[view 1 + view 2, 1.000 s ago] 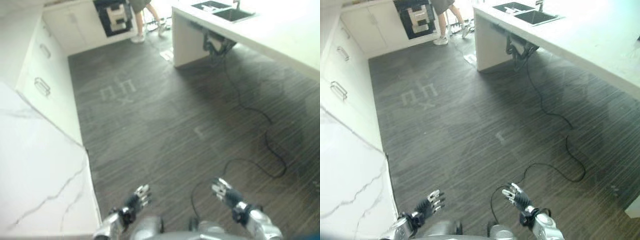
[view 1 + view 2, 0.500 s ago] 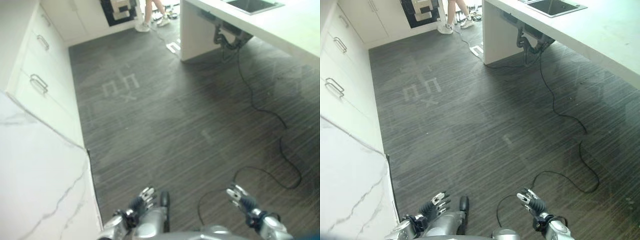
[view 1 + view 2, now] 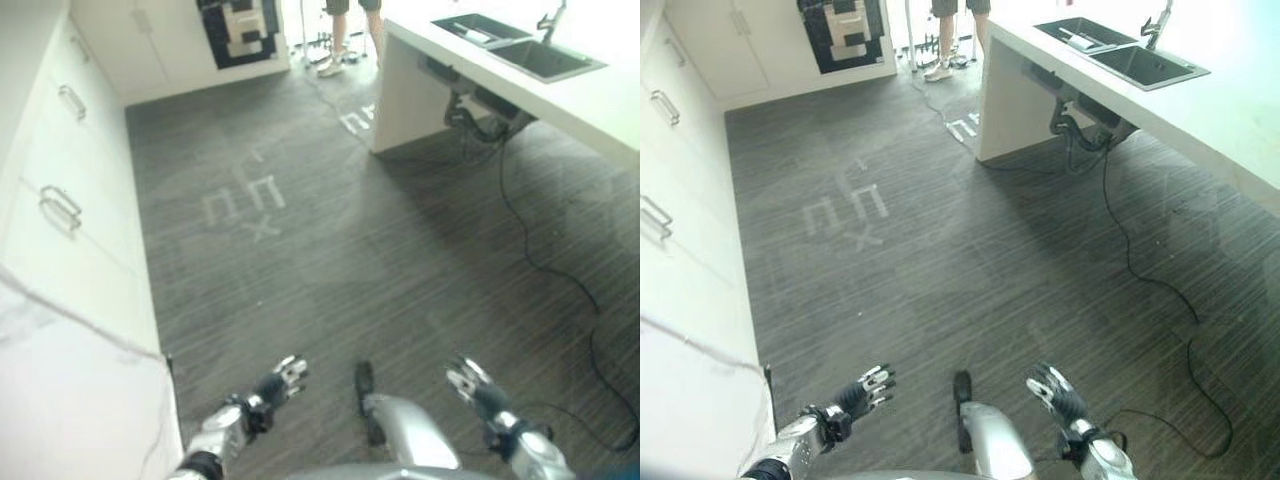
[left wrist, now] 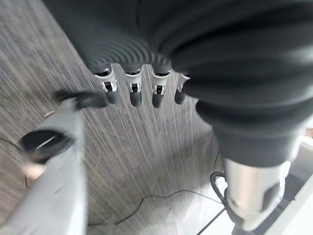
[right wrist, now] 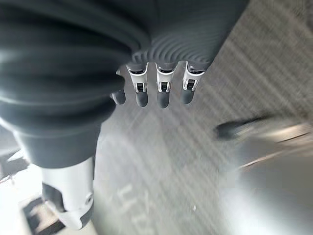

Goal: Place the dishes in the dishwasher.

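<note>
Left hand (image 3: 268, 392) and right hand (image 3: 1058, 394) low over dark floor (image 3: 340, 250), fingers relaxed, nothing held. Ahead: bare floor. Left of left hand: white counter (image 3: 60, 390), drawer fronts (image 3: 60, 200). Far right of right hand: sink island (image 3: 1120, 80). Person's legs (image 3: 345, 40) far ahead.

Dark striped floor (image 3: 940, 250) with pale marks (image 3: 845, 212); white cabinets (image 3: 60, 170) with metal handles on left; white counter (image 3: 1200, 110) with sink (image 3: 1125, 60) on right; marble worktop (image 3: 70, 400) near left.
</note>
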Tool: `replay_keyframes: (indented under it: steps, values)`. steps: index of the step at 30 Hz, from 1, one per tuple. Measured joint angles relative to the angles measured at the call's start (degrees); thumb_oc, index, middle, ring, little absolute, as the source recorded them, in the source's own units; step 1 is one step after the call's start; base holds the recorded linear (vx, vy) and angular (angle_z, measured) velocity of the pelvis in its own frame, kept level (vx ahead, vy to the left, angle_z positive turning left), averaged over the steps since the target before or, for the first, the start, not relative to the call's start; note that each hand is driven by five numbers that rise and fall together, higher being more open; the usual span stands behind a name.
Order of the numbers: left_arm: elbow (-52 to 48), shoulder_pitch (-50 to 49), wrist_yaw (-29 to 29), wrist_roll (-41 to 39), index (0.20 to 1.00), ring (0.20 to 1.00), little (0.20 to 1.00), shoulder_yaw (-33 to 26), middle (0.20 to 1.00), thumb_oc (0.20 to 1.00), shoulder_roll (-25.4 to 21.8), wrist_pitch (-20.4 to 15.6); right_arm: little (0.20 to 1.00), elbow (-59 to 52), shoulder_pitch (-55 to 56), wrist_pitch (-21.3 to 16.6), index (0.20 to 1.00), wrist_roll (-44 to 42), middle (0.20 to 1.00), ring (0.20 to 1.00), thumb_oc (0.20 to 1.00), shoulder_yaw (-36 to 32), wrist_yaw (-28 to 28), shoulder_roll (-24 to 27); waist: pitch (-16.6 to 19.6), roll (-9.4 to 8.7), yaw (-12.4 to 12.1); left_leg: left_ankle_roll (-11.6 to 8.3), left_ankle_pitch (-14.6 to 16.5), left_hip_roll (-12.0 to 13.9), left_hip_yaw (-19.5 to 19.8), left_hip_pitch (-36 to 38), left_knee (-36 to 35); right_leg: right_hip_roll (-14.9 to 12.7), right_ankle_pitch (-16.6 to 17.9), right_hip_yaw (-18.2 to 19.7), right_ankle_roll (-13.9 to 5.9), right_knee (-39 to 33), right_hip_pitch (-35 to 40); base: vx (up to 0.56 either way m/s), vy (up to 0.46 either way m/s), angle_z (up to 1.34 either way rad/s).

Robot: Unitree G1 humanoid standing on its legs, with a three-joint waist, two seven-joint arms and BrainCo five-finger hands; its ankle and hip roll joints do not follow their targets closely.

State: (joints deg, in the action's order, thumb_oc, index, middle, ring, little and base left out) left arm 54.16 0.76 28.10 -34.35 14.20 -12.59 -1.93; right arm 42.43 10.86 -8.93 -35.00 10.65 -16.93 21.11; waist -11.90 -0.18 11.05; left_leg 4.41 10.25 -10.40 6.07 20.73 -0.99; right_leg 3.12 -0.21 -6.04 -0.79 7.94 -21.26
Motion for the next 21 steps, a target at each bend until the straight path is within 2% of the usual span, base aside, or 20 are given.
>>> replay_keyframes:
  steps: [1,2,3,4,5,7,8,9,10,11,12,13,14,15,16,17,18,19,20,21]
  values:
    - [0.0,-1.5,0.3,1.5,1.000,1.000,1.000,0.8,1.000,1.000,0.8,-0.2,1.000,0.0,0.0,0.0,1.000,0.0,1.000,1.000,1.000,0.0,-0.1,-0.1,0.4,1.05,0.2,-0.20,0.1,0.1,-0.3,2.1,2.3,1.5,1.7,-1.3,2.42,0.4,1.7,0.42,-0.289,-0.12]
    - [-0.1,-2.3,0.4,2.1,1.000,1.000,1.000,1.6,1.000,1.000,1.0,-0.4,1.000,-0.5,0.2,0.0,1.000,0.0,1.000,1.000,1.000,0.0,-0.1,-0.1,1.0,0.82,0.5,-1.65,0.6,-1.0,0.1,3.2,5.8,1.0,1.9,-0.7,5.75,-1.3,5.6,0.40,-0.279,-0.11]
    - [-0.1,-2.5,0.3,2.1,1.000,1.000,1.000,1.5,1.000,1.000,1.6,-0.5,1.000,-0.3,-0.7,0.4,1.000,-0.1,1.000,1.000,1.000,0.0,0.0,0.3,1.0,1.85,0.2,-4.02,0.9,-1.0,0.8,3.3,10.8,1.1,7.6,-0.4,9.59,-1.3,7.5,0.49,-0.356,0.16]
    - [-0.1,-2.4,0.3,2.1,1.000,1.000,1.000,1.6,1.000,1.000,1.5,-0.5,1.000,-0.3,-1.2,0.7,1.000,-0.1,1.000,1.000,1.000,0.1,0.1,0.2,0.9,2.24,0.2,-5.96,2.1,-0.6,1.7,2.8,14.6,1.3,8.5,0.4,10.30,-0.9,9.2,0.36,-0.272,0.38]
    - [-1.5,-2.4,1.5,1.8,1.000,1.000,1.000,1.6,1.000,1.000,-0.7,-1.4,1.000,-0.4,-2.1,0.9,1.000,-0.2,1.000,1.000,1.000,0.4,0.1,-1.2,1.2,0.64,-1.4,-5.93,4.9,2.1,0.3,0.5,17.5,1.0,5.9,2.2,10.13,-2.1,14.4,0.43,-0.365,0.37]
    - [-2.8,-2.6,2.8,1.8,1.000,1.000,1.000,1.4,1.000,1.000,-2.3,-1.9,1.000,-2.3,-4.5,0.5,1.000,-1.5,1.000,1.000,1.000,0.6,0.2,-0.7,1.4,-0.24,-2.7,-6.19,3.9,4.7,-0.2,-5.8,19.4,-0.2,4.9,2.6,8.98,-4.2,18.5,0.30,-0.305,-0.02]
    - [-3.0,-2.5,3.6,1.7,1.000,1.000,1.000,1.6,1.000,1.000,-1.8,-1.6,1.000,-2.5,-6.8,0.5,1.000,-2.2,1.000,1.000,1.000,0.6,0.1,0.7,1.5,1.52,-2.8,-7.16,1.1,5.6,0.5,-9.9,24.6,0.3,4.5,2.5,7.45,-2.9,18.9,0.27,-0.287,-0.26]
    - [-3.0,-2.1,4.2,1.8,1.000,1.000,1.000,1.6,1.000,1.000,-1.2,-1.3,1.000,-2.6,-8.0,0.4,1.000,-2.3,1.000,1.000,1.000,0.5,0.4,1.6,1.5,2.69,-1.8,-7.57,-1.2,5.7,-0.4,-13.2,31.5,0.9,2.9,1.6,8.27,-1.3,19.0,0.38,-0.385,-0.20]
    - [-3.2,-1.4,4.9,1.8,1.000,1.000,1.000,1.5,1.000,1.000,-1.2,-1.3,1.000,-2.3,-9.1,0.5,1.000,-2.3,1.000,1.000,1.000,0.4,0.5,1.7,1.2,2.64,-2.0,-7.41,-5.4,4.7,-1.4,-17.2,40.7,1.3,-1.1,-0.5,9.18,2.7,17.8,0.30,-0.312,-0.27]
    - [-3.6,-0.7,5.6,1.8,1.000,1.000,1.000,1.5,1.000,1.000,-1.9,-1.3,1.000,-2.2,-8.9,0.6,1.000,-2.3,1.000,1.000,1.000,0.5,0.5,1.2,1.1,0.71,-2.6,-7.70,-12.8,3.3,-3.7,-21.7,49.5,0.9,-4.5,0.4,11.25,2.1,19.5,0.31,-0.304,-0.31]
    - [-3.6,-0.7,6.0,1.8,1.000,1.000,1.000,1.2,1.000,1.000,-1.1,-0.7,1.000,-0.9,-8.9,0.8,1.000,-2.2,1.000,1.000,1.000,-0.1,0.6,1.3,0.9,1.61,-3.1,-6.42,-17.1,4.1,-3.4,-28.9,61.9,2.0,-5.9,1.3,12.16,2.2,21.1,0.27,-0.191,-0.63]
    - [-4.2,-0.7,6.4,1.8,1.000,1.000,1.000,1.1,1.000,1.000,-1.4,-0.3,1.000,0.4,-8.8,1.0,1.000,-2.2,1.000,1.000,1.000,0.0,0.6,1.0,0.6,1.04,-4.2,-4.56,-15.6,4.8,-4.9,-36.2,72.0,2.1,-6.7,2.9,13.33,2.2,23.1,0.28,-0.097,-0.90]
    - [-4.5,-1.4,6.6,1.8,1.000,1.000,1.000,1.1,1.000,1.000,-2.4,0.5,1.000,0.7,-8.2,1.1,1.000,-2.2,1.000,1.000,1.000,0.2,0.4,0.6,0.2,-1.64,-5.5,-1.94,-12.3,4.8,-5.5,-39.9,65.9,0.8,-7.2,5.4,12.81,0.3,26.6,0.35,-0.023,-0.85]
    - [-4.6,-1.4,7.1,1.8,1.000,1.000,1.000,1.1,1.000,1.000,-3.3,0.8,1.000,1.0,-7.9,0.9,1.000,-2.3,1.000,1.000,1.000,0.0,0.4,1.0,0.2,-2.04,-4.9,-1.09,-10.9,5.5,-3.5,-42.9,54.2,0.7,-7.0,5.7,9.07,-1.9,29.8,0.42,0.076,-0.70]
    - [-4.6,-1.6,7.1,1.7,1.000,1.000,1.000,1.1,1.000,1.000,-3.7,0.8,1.000,1.3,-7.9,0.9,1.000,-2.2,1.000,1.000,1.000,0.2,0.4,1.1,0.3,-2.12,-4.9,-0.79,-10.1,5.7,-2.6,-42.5,44.1,0.9,-8.2,6.9,8.76,-2.0,31.6,0.45,0.115,-0.60]
    - [-4.6,-2.4,7.2,1.7,1.000,1.000,1.000,1.2,1.000,1.000,-4.1,0.8,1.000,1.7,-8.1,0.9,1.000,-2.1,1.000,1.000,1.000,0.9,0.3,1.2,0.5,-1.86,-5.3,-1.17,-10.2,6.6,-3.5,-40.5,28.5,1.2,-9.2,9.5,7.48,-3.1,34.6,0.51,0.137,-0.91]
    - [-4.4,-3.1,7.4,1.6,1.000,1.000,1.000,1.2,1.000,1.000,-4.2,0.8,1.000,2.4,-8.9,0.8,1.000,-2.1,1.000,1.000,1.000,1.8,0.0,1.5,0.5,-0.92,-5.2,-2.48,-11.1,6.7,-3.0,-36.5,6.9,1.3,-9.5,11.6,6.86,-6.4,38.1,0.49,0.103,-0.90]
    - [-4.3,-3.3,7.4,1.5,1.000,1.000,1.000,1.2,1.000,1.000,-4.2,0.7,1.000,2.7,-9.0,0.9,1.000,-2.0,1.000,1.000,1.000,2.5,-0.1,1.6,0.4,-0.43,-5.1,-2.89,-11.4,5.9,-1.0,-35.1,-3.0,1.0,-10.1,12.7,5.94,-8.5,40.9,0.49,0.096,-1.09]
    - [-4.3,-4.2,7.4,1.1,1.000,1.000,1.000,1.2,1.000,1.000,-4.0,0.1,1.000,3.8,-9.1,0.9,1.000,-1.9,1.000,1.000,1.000,3.0,-0.7,1.5,0.3,0.17,-7.2,-3.56,-11.4,5.3,4.1,-35.8,-4.6,0.2,-11.1,15.8,4.15,-10.3,44.6,0.54,0.202,-1.51]
    - [-4.8,-6.3,7.5,-0.6,1.000,1.000,1.000,-0.3,1.000,1.000,-3.6,-0.8,1.000,4.1,-8.2,0.7,1.000,-1.5,1.000,1.000,1.000,3.4,-1.4,1.8,0.8,0.76,-9.0,-4.66,-8.2,6.8,5.2,-35.1,-1.5,-0.5,-12.8,16.4,2.84,-11.0,48.0,0.44,0.223,-1.45]
